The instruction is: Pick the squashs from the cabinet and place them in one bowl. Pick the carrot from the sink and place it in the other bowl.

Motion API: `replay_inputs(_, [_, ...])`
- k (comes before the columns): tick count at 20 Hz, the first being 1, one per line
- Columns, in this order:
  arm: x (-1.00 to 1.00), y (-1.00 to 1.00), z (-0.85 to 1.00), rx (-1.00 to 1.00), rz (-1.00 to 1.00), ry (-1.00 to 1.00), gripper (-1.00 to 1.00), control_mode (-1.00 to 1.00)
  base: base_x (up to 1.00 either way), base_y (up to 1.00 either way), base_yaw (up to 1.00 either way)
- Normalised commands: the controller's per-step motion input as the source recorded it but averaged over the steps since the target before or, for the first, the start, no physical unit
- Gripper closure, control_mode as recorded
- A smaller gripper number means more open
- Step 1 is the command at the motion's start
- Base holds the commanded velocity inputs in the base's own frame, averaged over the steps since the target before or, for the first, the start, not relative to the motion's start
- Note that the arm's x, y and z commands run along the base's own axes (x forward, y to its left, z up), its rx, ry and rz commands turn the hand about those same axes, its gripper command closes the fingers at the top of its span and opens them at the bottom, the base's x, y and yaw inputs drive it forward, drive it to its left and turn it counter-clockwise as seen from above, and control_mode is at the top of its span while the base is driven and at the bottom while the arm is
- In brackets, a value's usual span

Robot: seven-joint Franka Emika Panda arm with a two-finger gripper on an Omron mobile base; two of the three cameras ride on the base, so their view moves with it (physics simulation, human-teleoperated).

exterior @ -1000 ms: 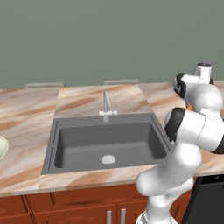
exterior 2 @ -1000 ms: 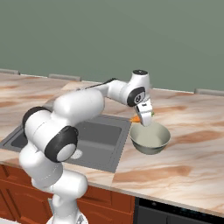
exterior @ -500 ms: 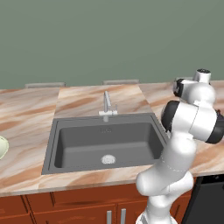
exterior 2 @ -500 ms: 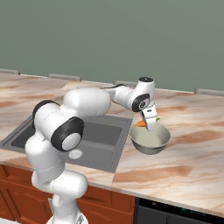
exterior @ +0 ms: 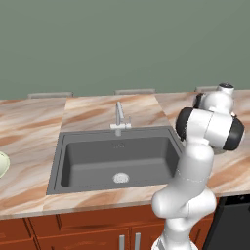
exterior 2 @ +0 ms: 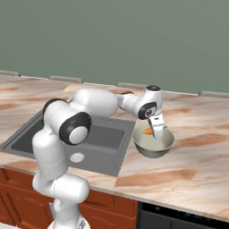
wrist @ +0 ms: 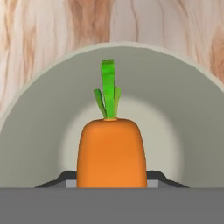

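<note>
My gripper is shut on the carrot, an orange stub with green leaves. It holds the carrot at about rim height over the greyish other bowl, which stands on the marble counter right of the sink. In the hand view the carrot sits between the dark fingertips, leaves pointing away, with the bowl's pale inner wall curving round it. The dark sink holds nothing but its drain. The pale green-cream bowl shows at the far left edge. The cabinet and the squashs are out of view.
A slim silver tap rises behind the sink. Marble counter spreads right of the bowl. Red-brown drawers run under the counter, and a dark appliance front sits under its right part. A green wall backs the counter.
The arm has swung right and down with the carrot, from above the bowl's left rim to about rim height over the bowl. The grip has stayed shut.
</note>
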Motion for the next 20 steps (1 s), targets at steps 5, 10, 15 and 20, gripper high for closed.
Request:
replay_inputs(5, [0.15, -0.12, -0.27, 0.01, -0.01, 0.00, 1.00, -1.00, 0.00, 0.00, 0.00])
replay_inputs(10, [0.14, -0.05, -0.24, 0.01, -0.02, 0.01, 1.00, -1.00, 0.00, 0.00, 0.00])
replay_inputs(15, [0.16, -0.01, -0.20, 0.00, -0.04, 0.05, 1.00, -1.00, 0.00, 0.00, 0.00])
replay_inputs(20, [0.14, -0.04, -0.17, 0.00, -0.05, 0.09, 1.00, -1.00, 0.00, 0.00, 0.00])
